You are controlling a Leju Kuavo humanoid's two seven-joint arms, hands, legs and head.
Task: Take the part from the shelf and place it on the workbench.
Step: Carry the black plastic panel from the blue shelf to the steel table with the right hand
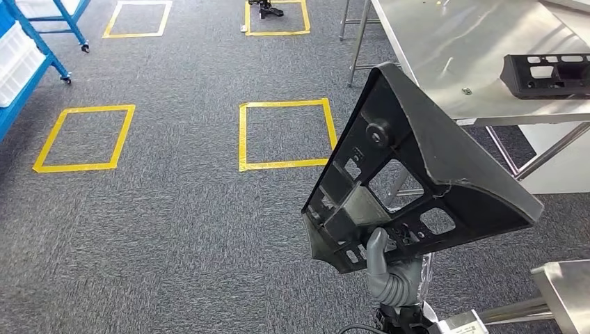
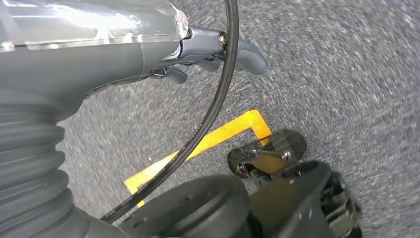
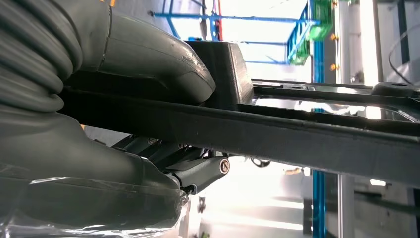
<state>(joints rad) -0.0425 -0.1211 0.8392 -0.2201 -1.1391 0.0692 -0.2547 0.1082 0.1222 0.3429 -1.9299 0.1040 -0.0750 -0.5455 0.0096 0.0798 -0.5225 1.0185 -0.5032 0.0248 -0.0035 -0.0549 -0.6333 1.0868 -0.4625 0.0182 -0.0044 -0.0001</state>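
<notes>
Carrying is the step in hand: the large black moulded plastic frame part (image 1: 417, 174) is off the shelf and held upright above the grey carpet, near the shiny steel surface (image 1: 445, 56). Best to keep it tilted clear of the edge and set it flat beside the other black part (image 1: 549, 75). The right hand (image 1: 389, 268) grips its lower rim, thumb clamped over it. The left hand (image 2: 198, 54) hangs empty, fingers loosely apart.

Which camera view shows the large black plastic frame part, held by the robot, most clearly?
The head view: the large black plastic frame part appears almost whole, with the right hand gripping its lower edge. The right wrist view shows its rim close up; the left wrist view shows carpet.
</notes>
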